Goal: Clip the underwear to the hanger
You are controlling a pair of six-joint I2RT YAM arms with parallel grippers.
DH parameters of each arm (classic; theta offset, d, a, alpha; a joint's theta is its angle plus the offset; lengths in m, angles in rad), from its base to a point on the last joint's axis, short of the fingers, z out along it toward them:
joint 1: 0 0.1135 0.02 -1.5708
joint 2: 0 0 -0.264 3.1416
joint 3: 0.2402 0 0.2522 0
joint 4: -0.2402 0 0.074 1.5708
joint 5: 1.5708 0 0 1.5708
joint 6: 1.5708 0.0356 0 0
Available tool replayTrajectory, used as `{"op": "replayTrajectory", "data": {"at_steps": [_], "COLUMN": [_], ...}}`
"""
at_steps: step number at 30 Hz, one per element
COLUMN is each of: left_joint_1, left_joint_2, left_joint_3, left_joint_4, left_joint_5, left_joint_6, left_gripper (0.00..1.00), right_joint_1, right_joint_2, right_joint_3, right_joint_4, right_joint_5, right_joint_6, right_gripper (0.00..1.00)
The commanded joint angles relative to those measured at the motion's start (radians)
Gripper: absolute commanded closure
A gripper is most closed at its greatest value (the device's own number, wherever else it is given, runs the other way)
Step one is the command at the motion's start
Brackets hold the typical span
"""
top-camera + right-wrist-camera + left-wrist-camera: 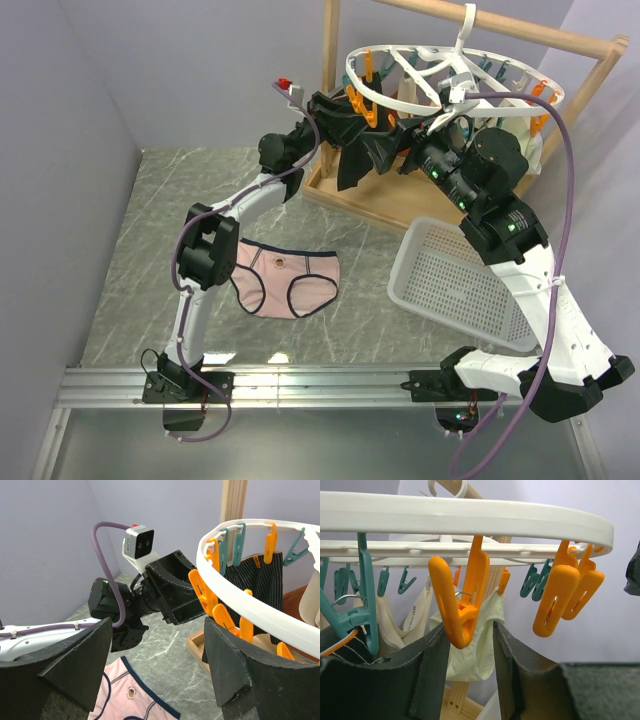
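We log pale pink navy-edged fabric briefs (285, 282) flat on grey marbled surface (150, 220), well apart from white oval plastic clip hanger (470, 515); left tool (468, 632) released, straddling orange peg (462, 605); right tool (157, 630) released, empty.

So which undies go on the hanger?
Look at the grey table, in front of the wooden rack. The underwear lies flat there, left of the white basket. It alone is pink with dark blue edges; the black pair and cream pair hang up.
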Motion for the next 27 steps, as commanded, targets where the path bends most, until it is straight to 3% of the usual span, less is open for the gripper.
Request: {"op": "replayTrajectory", "data": {"at_steps": [1, 9, 19, 27], "left_joint_1": [-0.005, -0.003, -0.003, -0.012], "left_joint_2": [-0.060, -0.066, -0.050, -0.052], "left_joint_3": [0.031, 0.040, 0.072, 0.083], "left_joint_4": [0.074, 0.062, 0.057, 0.033], "left_joint_5": [0.017, 0.000, -0.015, 0.014], "left_joint_6": [-0.022, -0.020, -0.037, 0.000], "left_gripper": [0.56, 0.46, 0.51, 0.94], "right_joint_1": [-0.007, -0.009, -0.007, -0.005], "right_joint_2": [-0.009, -0.008, -0.011, -0.018], "right_joint_3": [0.040, 0.044, 0.047, 0.040], "right_joint_4": [0.004, -0.005, -0.020, -0.014], "right_joint_5": [0.014, 0.008, -0.003, 0.029], "right_joint_6": [0.002, 0.002, 0.005, 0.019], "right_gripper": [0.20, 0.20, 0.20, 0.21]}}
